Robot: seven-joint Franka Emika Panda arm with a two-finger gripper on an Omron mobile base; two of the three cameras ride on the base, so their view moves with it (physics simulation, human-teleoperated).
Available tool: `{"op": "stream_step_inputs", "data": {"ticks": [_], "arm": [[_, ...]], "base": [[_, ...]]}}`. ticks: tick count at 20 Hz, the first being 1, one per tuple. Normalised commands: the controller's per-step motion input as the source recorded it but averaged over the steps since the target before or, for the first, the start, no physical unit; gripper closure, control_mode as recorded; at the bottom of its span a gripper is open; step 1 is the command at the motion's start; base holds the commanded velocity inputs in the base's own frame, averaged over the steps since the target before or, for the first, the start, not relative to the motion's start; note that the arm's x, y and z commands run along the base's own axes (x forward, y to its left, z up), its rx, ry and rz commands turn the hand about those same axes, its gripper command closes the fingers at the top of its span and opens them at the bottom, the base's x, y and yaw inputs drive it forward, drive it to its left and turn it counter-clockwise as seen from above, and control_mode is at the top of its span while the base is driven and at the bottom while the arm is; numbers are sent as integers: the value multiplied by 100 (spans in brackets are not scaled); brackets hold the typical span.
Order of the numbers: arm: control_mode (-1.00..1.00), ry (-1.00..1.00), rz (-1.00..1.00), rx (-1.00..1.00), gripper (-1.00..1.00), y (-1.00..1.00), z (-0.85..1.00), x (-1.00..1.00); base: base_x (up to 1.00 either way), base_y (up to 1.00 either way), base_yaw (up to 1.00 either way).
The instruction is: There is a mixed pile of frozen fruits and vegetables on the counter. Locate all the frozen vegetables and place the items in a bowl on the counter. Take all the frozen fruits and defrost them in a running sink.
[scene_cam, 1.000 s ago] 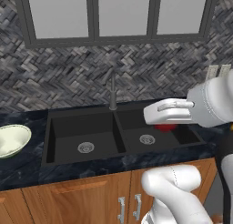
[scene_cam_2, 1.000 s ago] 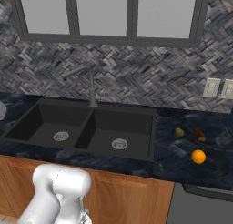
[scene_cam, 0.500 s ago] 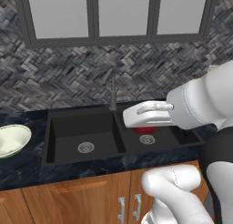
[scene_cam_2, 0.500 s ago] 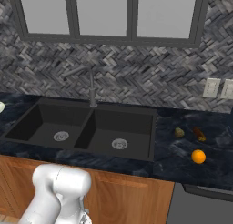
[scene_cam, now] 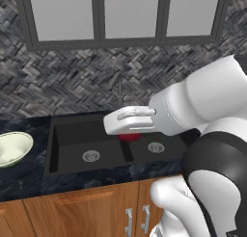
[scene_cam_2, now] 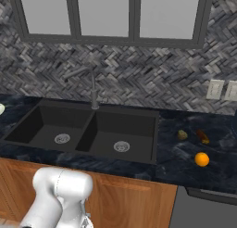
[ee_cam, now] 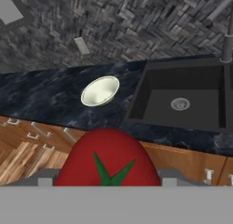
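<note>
Red tomato (ee_cam: 109, 158) sits between your jaws in front of the sink (scene_cam: 87, 135), well apart from the bowl (ee_cam: 100, 91) on the counter (ee_cam: 41, 100). If the grip slips, it falls to the floor.

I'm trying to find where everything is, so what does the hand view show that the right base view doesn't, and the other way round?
Hand view alone: a red tomato with a green stem star, held close at the gripper, and the whole pale bowl on the counter beside the sink.

Right base view alone: the orange ball, the yellowish-olive lump and the dark oblong item, on the counter to the right of the sink, and both basins.

Both: the dark marbled counter, the black sink with a round drain, the faucet, the herringbone backsplash and the wooden cabinets.
</note>
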Motion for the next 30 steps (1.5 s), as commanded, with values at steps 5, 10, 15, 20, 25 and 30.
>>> {"op": "stream_step_inputs", "data": {"ticks": [5, 10, 15, 20, 25, 30], "arm": [[-100, 0, 5, 3, 100, 30, 0, 30], [-100, 0, 3, -1, 100, 35, 0, 19], [-100, 0, 0, -5, 100, 29, 0, 18], [-100, 0, 1, 0, 100, 18, 0, 33], [-100, 0, 1, 0, 100, 19, -1, 31], [-100, 0, 0, -1, 100, 26, -3, 24]], "base": [[0, 0, 0], [0, 0, 0], [0, 0, 0], [0, 0, 0], [0, 0, 0], [0, 0, 0]]}}
